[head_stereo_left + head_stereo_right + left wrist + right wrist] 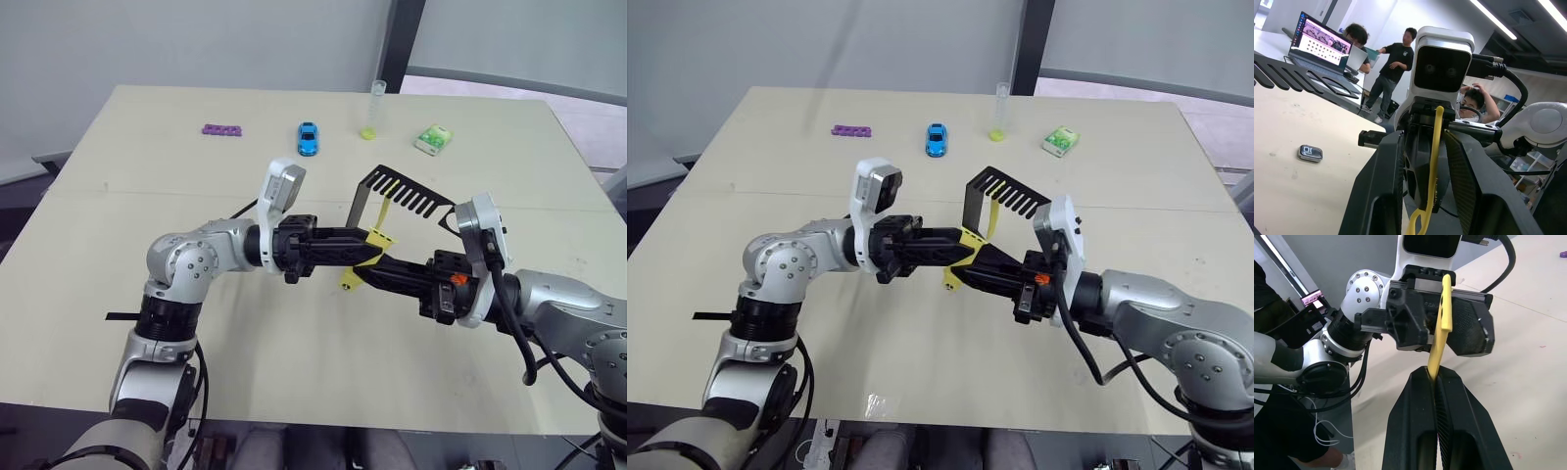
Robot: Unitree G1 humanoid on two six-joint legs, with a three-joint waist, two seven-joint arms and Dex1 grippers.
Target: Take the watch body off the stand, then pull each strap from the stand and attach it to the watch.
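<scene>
My two grippers meet nose to nose over the middle of the table. The right gripper [1434, 377] is shut on the lower end of a yellow strap [1444, 313]. The strap's upper part stands between the fingers of my left gripper [370, 250], which are open with a gap on each side. Just behind them the black stand [367, 201] is upright, and a second yellow strap [385, 211] hangs from its comb arm. In the left wrist view the watch body [1310, 152] lies flat on the table, apart from both grippers.
Along the far side of the table are a purple block [223, 129], a blue toy car [308, 138], a clear tube with a yellow bottom [373, 110] and a green-white box [432, 139]. People and a laptop [1322, 41] show beyond the table.
</scene>
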